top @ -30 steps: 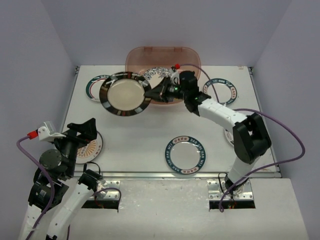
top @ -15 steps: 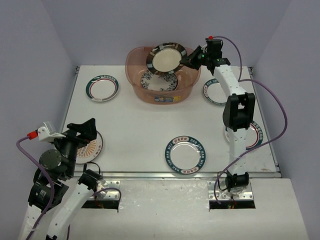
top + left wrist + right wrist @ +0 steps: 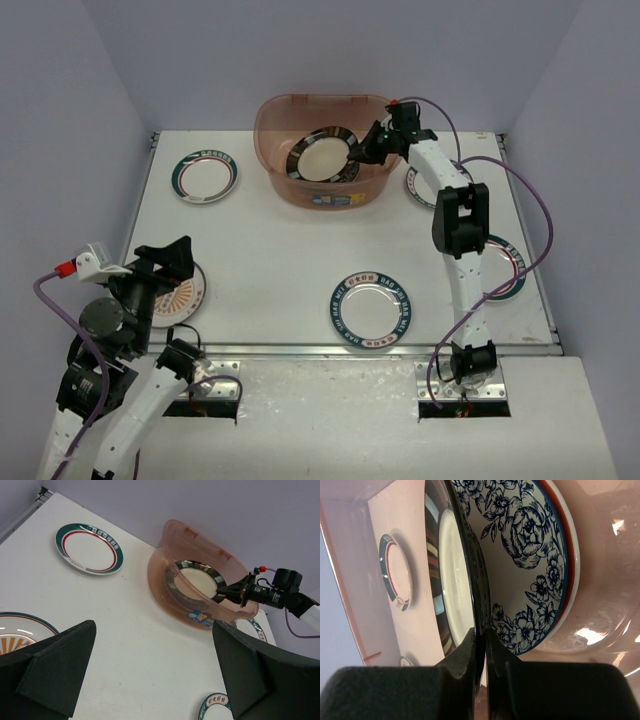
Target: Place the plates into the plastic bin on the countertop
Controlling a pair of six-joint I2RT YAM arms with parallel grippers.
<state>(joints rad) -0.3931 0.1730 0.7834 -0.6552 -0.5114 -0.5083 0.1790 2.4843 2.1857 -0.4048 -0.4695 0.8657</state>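
Note:
The reddish plastic bin [image 3: 325,196] stands at the back of the white countertop [image 3: 280,250]. My right gripper [image 3: 366,150] reaches in over its right rim, shut on the edge of a dark-rimmed cream plate [image 3: 322,157] held tilted low inside. In the right wrist view that plate [image 3: 451,565] is edge-on between the fingers of my right gripper [image 3: 482,645], just above a blue floral plate [image 3: 525,550] lying in the bin. My left gripper [image 3: 165,262] hangs open and empty over an orange sunburst plate [image 3: 187,291] at the front left.
More plates lie on the countertop: a teal-rimmed one [image 3: 205,176] at back left, a lettered one [image 3: 371,308] front centre, one [image 3: 428,188] right of the bin, one [image 3: 503,266] partly under the right arm. A cable loops over the right side.
The right arm swung the dark-rimmed plate from left of the bin up over it, then lowered it inside. The left arm has not moved.

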